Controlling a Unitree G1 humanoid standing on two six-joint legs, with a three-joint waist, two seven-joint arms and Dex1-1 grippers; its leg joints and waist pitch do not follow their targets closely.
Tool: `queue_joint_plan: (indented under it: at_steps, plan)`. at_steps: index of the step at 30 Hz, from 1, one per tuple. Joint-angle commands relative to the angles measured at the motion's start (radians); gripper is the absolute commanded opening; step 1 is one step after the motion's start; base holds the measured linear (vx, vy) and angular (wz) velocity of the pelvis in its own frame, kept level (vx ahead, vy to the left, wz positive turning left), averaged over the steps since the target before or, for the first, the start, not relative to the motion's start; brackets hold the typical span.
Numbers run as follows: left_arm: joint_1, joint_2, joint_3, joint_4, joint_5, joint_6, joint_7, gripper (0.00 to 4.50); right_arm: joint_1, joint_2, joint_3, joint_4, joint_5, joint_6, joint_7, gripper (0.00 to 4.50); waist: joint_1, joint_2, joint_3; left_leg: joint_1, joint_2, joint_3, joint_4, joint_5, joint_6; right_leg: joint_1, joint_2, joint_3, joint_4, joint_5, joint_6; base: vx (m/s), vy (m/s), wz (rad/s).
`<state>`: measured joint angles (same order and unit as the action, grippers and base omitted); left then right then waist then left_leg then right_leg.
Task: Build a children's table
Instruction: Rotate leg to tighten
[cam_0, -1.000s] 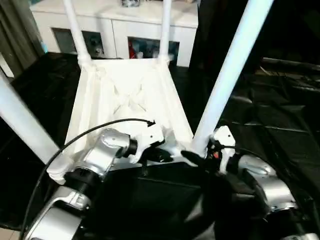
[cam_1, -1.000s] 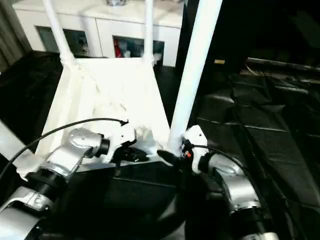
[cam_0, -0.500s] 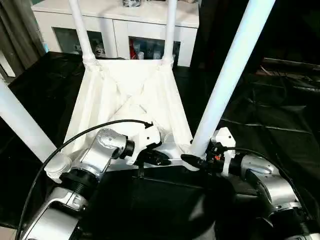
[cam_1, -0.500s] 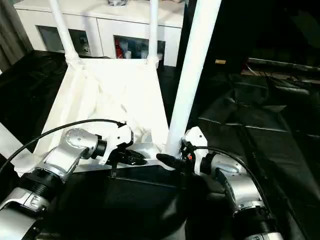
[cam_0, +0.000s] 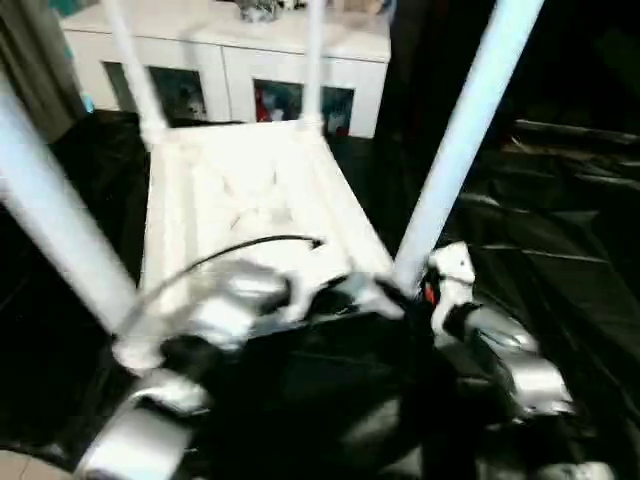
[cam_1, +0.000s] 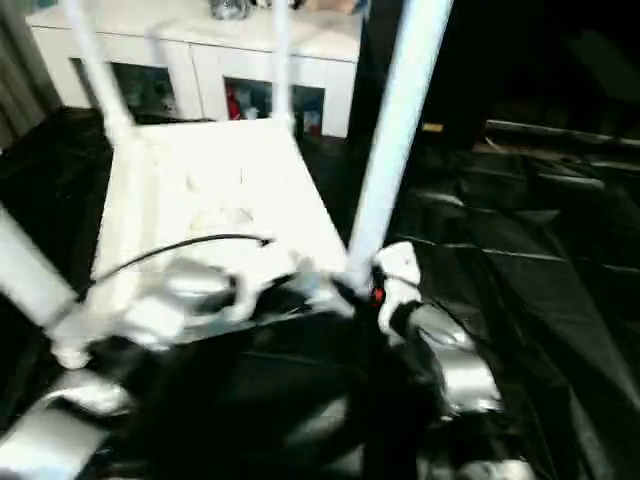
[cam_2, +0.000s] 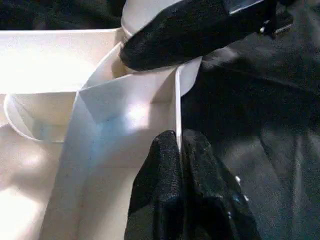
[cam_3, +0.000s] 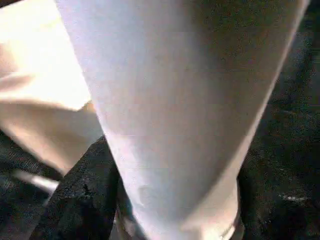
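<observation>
Plastic, all white, is filling the middle of the head views: the children's table (cam_0: 250, 200) is lying upside down on the black-draped tabletop (cam_0: 560, 250), its ribbed underside facing up and all four legs standing in the corner sockets. The two far legs (cam_0: 135, 70) are rising toward the white cabinet (cam_0: 230, 60) with glass doors behind it, while the near left leg (cam_0: 50, 220) is angling up past the picture's left edge and the near right leg past its top edge.

The left gripper (cam_2: 179, 150) is reaching along the table's near edge, and in its wrist view its two black fingers (cam_2: 160, 165) are pinching a thin upright rib or wall of the underside, jaws narrowed right onto the plastic on both sides. A black cable (cam_0: 250, 245) is arching over that silver forearm.

The right gripper (cam_0: 400, 295) is sitting at the base of the near right leg, beside its corner socket. In the left wrist view one of its black fingers (cam_2: 190, 30) is lying against the round socket; in the right wrist view the leg (cam_3: 175, 100) is looming very close, with a black finger (cam_3: 85, 195) pressed to one side of it. The other finger is on the tube's other side, but whether those jaws are clamping the leg or merely resting around it cannot be told.
</observation>
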<state>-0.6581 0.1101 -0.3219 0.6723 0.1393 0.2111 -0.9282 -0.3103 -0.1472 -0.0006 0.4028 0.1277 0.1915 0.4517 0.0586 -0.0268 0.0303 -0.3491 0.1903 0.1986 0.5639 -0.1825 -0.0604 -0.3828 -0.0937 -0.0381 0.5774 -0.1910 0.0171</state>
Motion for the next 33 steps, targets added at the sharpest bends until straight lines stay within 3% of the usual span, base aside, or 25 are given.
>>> queue_joint_plan:
  at_steps: [1, 3, 5, 8, 10, 13, 14, 17, 18, 20, 26, 33]
  plan:
    - [-0.005, -0.092, -0.022, 0.071, 0.004, 0.024, 0.123, 0.0, -0.007, 0.059, 0.048, 0.034, -0.04, 0.043, -0.079, 2.72, -0.003, -0.007, -0.033, 0.016, 0.036, -0.024, -0.076, -0.377, -0.016, 0.008, -0.049, 0.028, -0.091, -0.455, -0.141, 0.0, 0.0, 0.0]
    - [-0.022, -0.123, -0.024, 0.09, 0.01, 0.026, 0.162, 0.0, -0.018, 0.091, 0.059, 0.046, -0.053, 0.041, -0.118, 2.72, -0.001, -0.007, -0.033, 0.017, 0.035, -0.024, -0.075, -0.379, -0.015, 0.005, -0.05, 0.029, -0.094, -0.468, -0.132, 0.0, 0.0, 0.0]
    - [-0.03, -0.133, -0.032, 0.099, 0.021, 0.004, 0.15, 0.0, -0.024, 0.098, 0.089, 0.051, -0.076, 0.016, -0.102, 2.72, -0.002, -0.008, -0.035, 0.007, 0.034, -0.027, -0.078, -0.367, -0.005, 0.012, -0.05, 0.027, -0.093, -0.454, -0.121, 0.0, 0.0, 0.0]
    - [-0.027, -0.124, -0.031, 0.095, 0.018, -0.018, 0.12, 0.0, -0.02, 0.1, 0.078, 0.034, -0.041, 0.005, -0.061, 2.72, 0.001, -0.007, -0.036, 0.005, 0.035, -0.025, -0.077, -0.348, 0.008, 0.013, -0.05, 0.029, -0.091, -0.417, -0.126, 0.0, 0.0, 0.0]
    - [-0.023, -0.108, -0.04, 0.086, 0.019, -0.036, 0.086, 0.0, -0.018, 0.095, 0.064, 0.02, -0.008, 0.005, -0.025, 3.42, 0.001, -0.009, -0.036, 0.001, 0.035, -0.025, -0.078, -0.338, 0.016, 0.016, -0.051, 0.028, -0.088, -0.401, -0.132, 0.0, 0.0, 0.0]
    - [-0.008, -0.074, -0.039, 0.068, -0.002, -0.076, 0.014, 0.0, -0.007, 0.058, 0.068, -0.004, 0.023, 0.023, 0.067, 3.51, 0.002, -0.012, -0.038, 0.0, 0.036, -0.024, -0.077, -0.327, 0.025, 0.018, -0.051, 0.028, -0.087, -0.38, -0.137, 0.0, 0.0, 0.0]
    - [-0.002, -0.063, -0.035, 0.054, -0.018, -0.072, -0.02, 0.0, -0.003, 0.038, 0.075, -0.006, 0.019, 0.022, 0.092, 3.63, 0.004, -0.011, -0.039, -0.002, 0.039, -0.023, -0.076, -0.302, 0.031, 0.021, -0.051, 0.03, -0.08, -0.326, -0.153, 0.0, 0.0, 0.0]
    - [0.015, -0.034, -0.033, 0.025, -0.043, -0.084, -0.093, 0.0, 0.007, -0.004, 0.082, -0.017, 0.017, 0.011, 0.154, 3.87, 0.006, -0.011, -0.04, -0.002, 0.038, -0.02, -0.074, -0.273, 0.04, 0.024, -0.051, 0.029, -0.075, -0.285, -0.174, 0.0, 0.0, 0.0]
    - [0.026, -0.01, -0.039, 0.015, -0.049, -0.113, -0.141, 0.0, 0.014, -0.028, 0.078, -0.036, 0.04, 0.02, 0.203, 3.87, 0.005, -0.015, -0.041, -0.005, 0.038, -0.019, -0.073, -0.256, 0.046, 0.026, -0.05, 0.029, -0.072, -0.265, -0.182, 0.0, 0.0, 0.0]
    - [0.041, 0.022, -0.043, -0.006, -0.062, -0.114, -0.201, 0.0, 0.024, -0.067, 0.081, -0.063, 0.064, 0.02, 0.274, 3.87, 0.008, -0.008, -0.041, 0.0, 0.041, -0.017, -0.07, -0.24, 0.057, 0.026, -0.052, 0.03, -0.069, -0.242, -0.196, 0.0, 0.0, 0.0]
    - [0.068, 0.097, -0.034, -0.044, -0.091, -0.098, -0.315, 0.0, 0.056, -0.165, 0.085, -0.118, 0.1, 0.019, 0.458, 3.87, 0.009, -0.006, -0.044, -0.003, 0.042, -0.014, -0.064, -0.187, 0.082, 0.032, -0.047, 0.028, -0.053, -0.125, -0.244, 0.0, 0.0, 0.0]
    - [0.071, 0.129, -0.021, -0.043, -0.089, -0.103, -0.328, 0.0, 0.065, -0.204, 0.089, -0.125, 0.121, 0.028, 0.511, 3.72, 0.013, -0.009, -0.042, 0.001, 0.044, -0.014, -0.067, -0.211, 0.065, 0.031, -0.05, 0.028, -0.057, -0.169, -0.245, 0.0, 0.0, 0.0]
